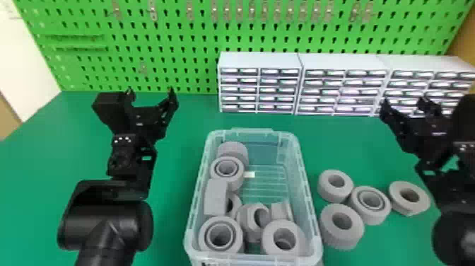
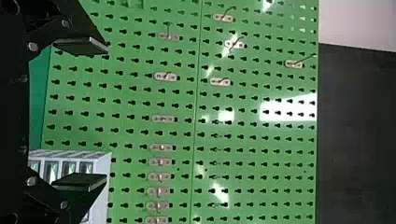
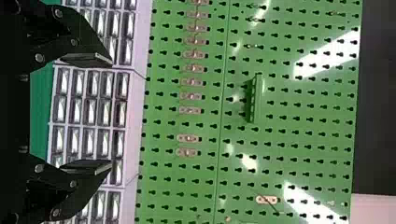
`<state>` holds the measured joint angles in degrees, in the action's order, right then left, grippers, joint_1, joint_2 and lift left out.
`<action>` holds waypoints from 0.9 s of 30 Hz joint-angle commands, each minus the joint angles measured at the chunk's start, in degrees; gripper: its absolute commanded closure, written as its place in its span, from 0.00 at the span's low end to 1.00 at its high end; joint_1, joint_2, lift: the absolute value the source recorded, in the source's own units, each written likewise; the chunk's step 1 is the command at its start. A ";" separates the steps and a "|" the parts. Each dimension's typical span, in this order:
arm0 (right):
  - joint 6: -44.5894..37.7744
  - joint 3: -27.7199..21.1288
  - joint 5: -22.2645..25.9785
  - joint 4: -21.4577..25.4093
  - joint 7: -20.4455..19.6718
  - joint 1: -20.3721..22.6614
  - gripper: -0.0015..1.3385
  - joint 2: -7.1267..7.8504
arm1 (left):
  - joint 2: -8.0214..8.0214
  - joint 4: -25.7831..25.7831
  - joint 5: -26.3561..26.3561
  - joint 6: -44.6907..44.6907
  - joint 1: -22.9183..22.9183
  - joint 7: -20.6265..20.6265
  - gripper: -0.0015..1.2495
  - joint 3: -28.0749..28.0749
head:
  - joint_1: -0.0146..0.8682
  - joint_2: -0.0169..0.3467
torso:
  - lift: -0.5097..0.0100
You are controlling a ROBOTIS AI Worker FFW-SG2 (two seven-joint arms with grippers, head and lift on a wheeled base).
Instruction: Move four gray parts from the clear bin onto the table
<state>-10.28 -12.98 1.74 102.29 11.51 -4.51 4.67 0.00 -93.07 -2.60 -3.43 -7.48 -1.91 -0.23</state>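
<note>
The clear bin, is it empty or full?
Partly full: gray parts lie in the clear bin, along its left side and near end, with bare floor at the far right.

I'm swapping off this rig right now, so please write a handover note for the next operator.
Left gripper: open and empty, held above the table to the left of the clear bin.
Right gripper: open and empty, off to the right of the bin.
Parts: four gray parts lie on the table just right of the bin, grouped close together; several other gray parts are in the bin.
Done: the count of four on the table is met.
Left: seemingly no more parts to move; probably just confirm and finish.
</note>
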 commanded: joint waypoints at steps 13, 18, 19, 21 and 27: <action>-0.35 -0.65 -0.16 0.28 0.00 -0.24 0.37 0.17 | 0.15 0.35 -0.21 0.00 -0.08 -0.02 0.24 0.05 | 0.80 0.24 | 0.88; -0.70 -0.65 -0.42 0.28 0.00 -0.24 0.37 0.08 | 0.15 0.35 -0.48 0.00 0.19 -0.02 0.24 0.05 | 0.80 0.24 | 0.88; -0.79 -0.56 -0.51 0.28 0.00 -0.24 0.37 0.08 | 0.15 0.53 -0.48 0.00 0.19 -0.02 0.24 0.05 | 0.80 0.24 | 0.88; -0.97 -0.56 -0.77 0.28 0.00 -0.42 0.37 -0.01 | 0.15 0.70 -0.48 0.00 -0.16 0.07 0.24 0.05 | 0.80 0.24 | 0.88; -1.23 0.67 -0.86 0.36 0.00 -0.86 0.37 1.05 | 0.15 0.70 -0.74 0.00 0.10 0.33 0.24 -0.12 | 0.80 0.24 | 0.88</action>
<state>-11.23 -13.24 1.04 102.60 11.51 -5.04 4.88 0.00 -92.41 -3.15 -3.43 -7.80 -1.60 -0.27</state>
